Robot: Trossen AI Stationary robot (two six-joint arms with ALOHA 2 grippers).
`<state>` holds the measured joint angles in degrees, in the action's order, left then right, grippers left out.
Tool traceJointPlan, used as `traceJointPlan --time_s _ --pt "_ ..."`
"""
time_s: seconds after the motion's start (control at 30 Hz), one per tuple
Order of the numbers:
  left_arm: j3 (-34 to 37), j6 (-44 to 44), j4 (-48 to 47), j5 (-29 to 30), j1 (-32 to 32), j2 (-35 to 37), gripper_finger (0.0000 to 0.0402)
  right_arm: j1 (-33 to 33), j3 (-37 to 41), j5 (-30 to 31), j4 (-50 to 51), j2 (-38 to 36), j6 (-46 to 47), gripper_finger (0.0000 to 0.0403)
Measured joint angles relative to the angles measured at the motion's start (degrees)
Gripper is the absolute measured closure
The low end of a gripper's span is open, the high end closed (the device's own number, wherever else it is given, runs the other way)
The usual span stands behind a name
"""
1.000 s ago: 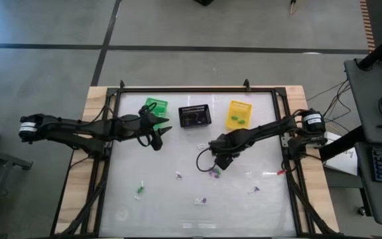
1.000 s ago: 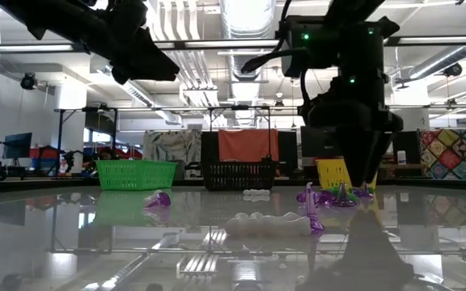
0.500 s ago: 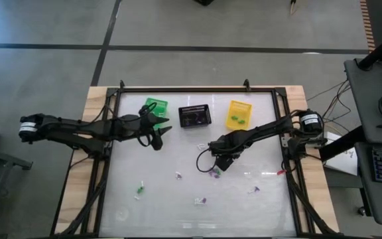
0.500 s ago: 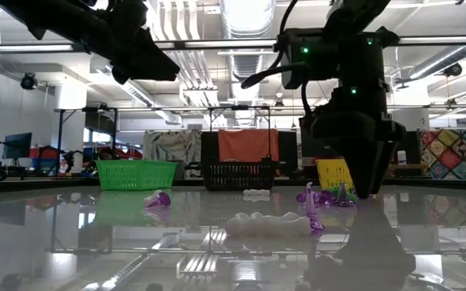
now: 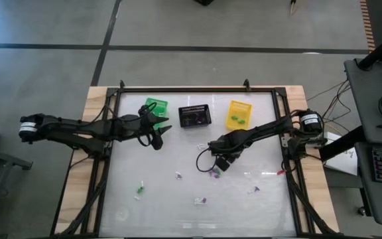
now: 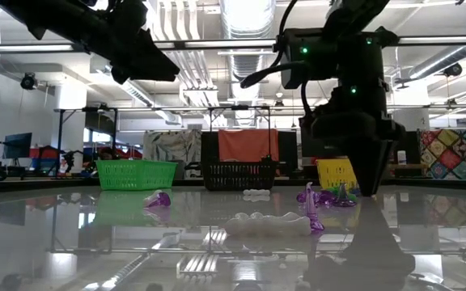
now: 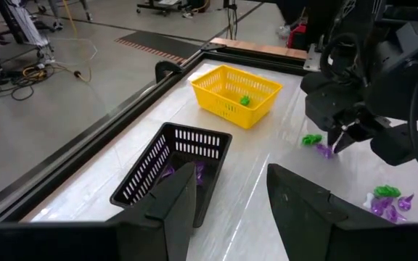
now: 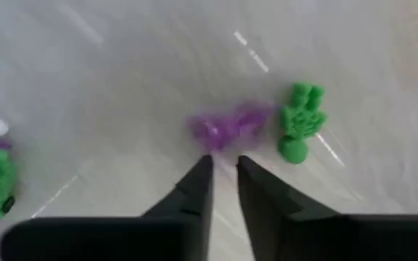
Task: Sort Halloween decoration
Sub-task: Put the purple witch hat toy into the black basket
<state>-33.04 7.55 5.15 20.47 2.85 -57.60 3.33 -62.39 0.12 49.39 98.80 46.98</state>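
Purple trinket (image 8: 227, 127) lies mid-table at the right gripper (image 8: 223, 165), far from edges.

A green basket (image 5: 155, 106), black basket (image 5: 194, 116) and yellow basket (image 5: 239, 113) line the table's (image 5: 178, 206) far edge.

The right tool (image 8: 223, 165) points down at the table, fingers nearly together; the left tool (image 7: 227, 190) hangs open above it.

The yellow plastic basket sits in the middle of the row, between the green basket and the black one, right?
No. The high view shows the black slatted basket in the middle. The yellow plastic basket sits at the right end of the row, and the green basket at the left end.
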Motion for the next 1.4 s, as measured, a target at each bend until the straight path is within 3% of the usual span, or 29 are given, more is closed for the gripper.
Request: traceJointPlan --time_s 0.13,0.6,0.73,1.07,1.4 --pt "0.0 0.0 0.0 0.0 0.0 0.0 0.0248 0.0 0.0 -1.7 0.0 -0.1 -0.8 0.0390" --pt "0.1 0.0 0.0 0.0 0.0 -0.2 0.0248 -0.1 -0.1 0.4 -0.8 -3.6 -0.6 0.0393" --pt "0.1 0.0 0.0 0.0 0.0 -0.2 0.0248 -0.4 -0.5 0.4 -1.0 -3.6 -0.1 0.0380" --pt "0.1 0.0 0.1 0.0 0.0 -0.3 0.0248 -0.6 -0.6 1.0 -4.8 -2.8 1.2 0.0298" --pt "0.1 0.0 0.1 0.0 0.0 -0.3 0.0248 -1.2 -0.5 1.6 -5.3 -1.9 1.8 0.0287"
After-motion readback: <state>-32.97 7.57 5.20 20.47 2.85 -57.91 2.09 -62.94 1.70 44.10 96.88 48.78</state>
